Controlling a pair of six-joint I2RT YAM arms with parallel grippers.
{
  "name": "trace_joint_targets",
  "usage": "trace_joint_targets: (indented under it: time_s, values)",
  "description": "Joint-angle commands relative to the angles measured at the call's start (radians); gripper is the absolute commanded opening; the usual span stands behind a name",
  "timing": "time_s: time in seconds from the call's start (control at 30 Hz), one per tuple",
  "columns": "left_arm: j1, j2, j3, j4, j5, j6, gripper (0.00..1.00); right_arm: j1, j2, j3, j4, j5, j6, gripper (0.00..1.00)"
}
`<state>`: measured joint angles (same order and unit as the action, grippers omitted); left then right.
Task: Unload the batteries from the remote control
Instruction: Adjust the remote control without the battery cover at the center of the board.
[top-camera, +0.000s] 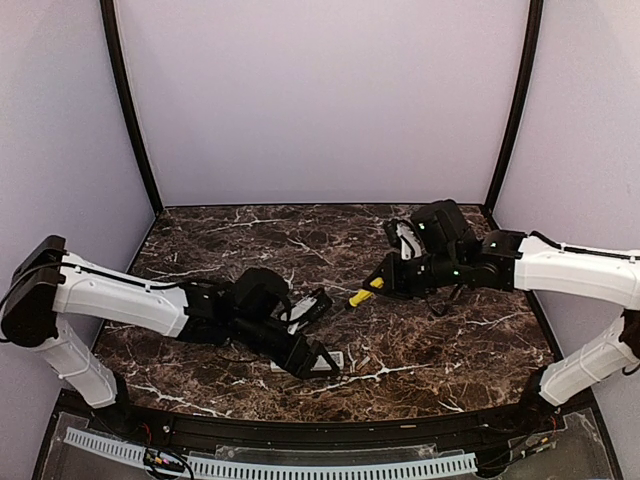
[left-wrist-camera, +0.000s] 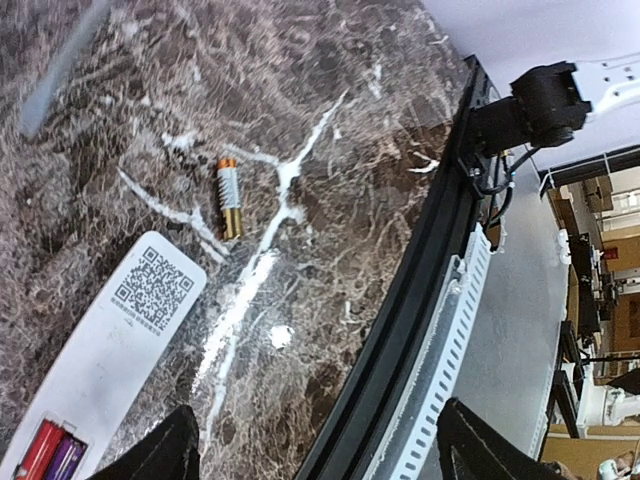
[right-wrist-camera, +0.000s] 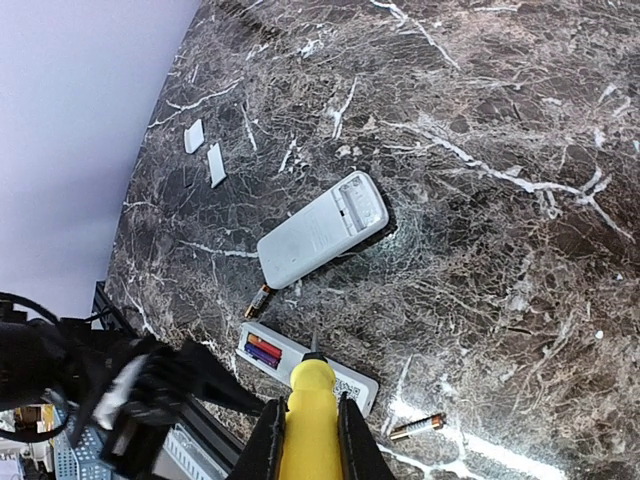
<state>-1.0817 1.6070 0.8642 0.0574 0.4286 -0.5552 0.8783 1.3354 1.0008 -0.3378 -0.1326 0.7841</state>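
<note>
The left tool (left-wrist-camera: 318, 460) is hanging wide open; beside one finger, two slim batteries (left-wrist-camera: 42, 450), red and purple, are lying together inside the white remote (left-wrist-camera: 110, 345). The right tool (right-wrist-camera: 310, 445) is clamping the yellow screwdriver (right-wrist-camera: 312, 385).

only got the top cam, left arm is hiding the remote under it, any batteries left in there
observer: yes, the left wrist view shows a red battery and a purple battery seated in the QR-code remote.
operator: any out yet
observer: two loose batteries lie on the table beside that remote, apart from it.
operator: second remote?
observer: the right wrist view shows another white remote, its compartment open and looking empty.
</note>
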Motion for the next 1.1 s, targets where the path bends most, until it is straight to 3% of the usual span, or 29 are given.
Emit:
trace_joint_targets:
  time_s: [0.0,0.3,0.77,1.07]
  values:
    - [0.026,-0.144,-0.062,-0.059,-0.064,0.104,0.82,0.008,-0.024,-0.026,0.009,0.039,0.014,0.00]
    - [0.157,-0.117,-0.063,-0.104,-0.019,0.202,0.82,0.008,-0.008,-0.024,0.032,0.016,0.007,0.00]
    - [0.177,0.026,0.021,-0.190,-0.144,0.291,0.82,0.008,-0.015,-0.031,0.033,0.010,0.014,0.00]
    - [0.177,0.046,-0.004,-0.189,-0.111,0.292,0.79,0.008,-0.010,-0.030,0.042,0.002,0.011,0.00]
